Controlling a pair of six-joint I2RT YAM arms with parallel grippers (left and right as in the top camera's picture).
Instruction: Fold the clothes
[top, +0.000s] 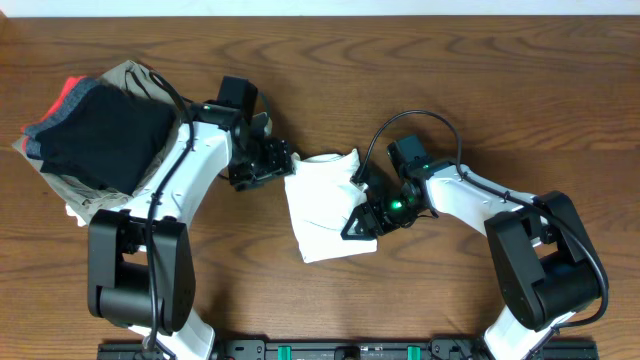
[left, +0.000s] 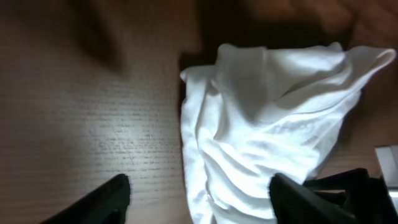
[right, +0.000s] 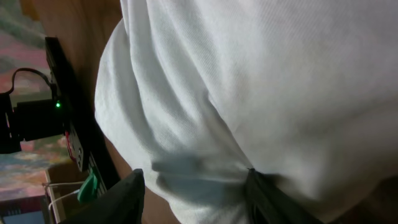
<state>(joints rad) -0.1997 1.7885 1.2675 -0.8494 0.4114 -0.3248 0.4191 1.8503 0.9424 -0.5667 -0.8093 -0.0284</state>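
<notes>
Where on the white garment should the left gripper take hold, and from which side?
On the white garment, probably the bunched left edge near the far corner, coming from the left, low over the table. The left gripper sits open beside it, and the folds there stand thick beside bare wood.

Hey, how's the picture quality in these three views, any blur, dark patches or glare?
Overhead: sharp, evenly lit, the white garment nearly blown out against the wood table. Left wrist: dim, heavy shadow along the top, soft focus. Right wrist: the garment fills most of the frame, blurred at close range, grey shading in its lower folds.
</notes>
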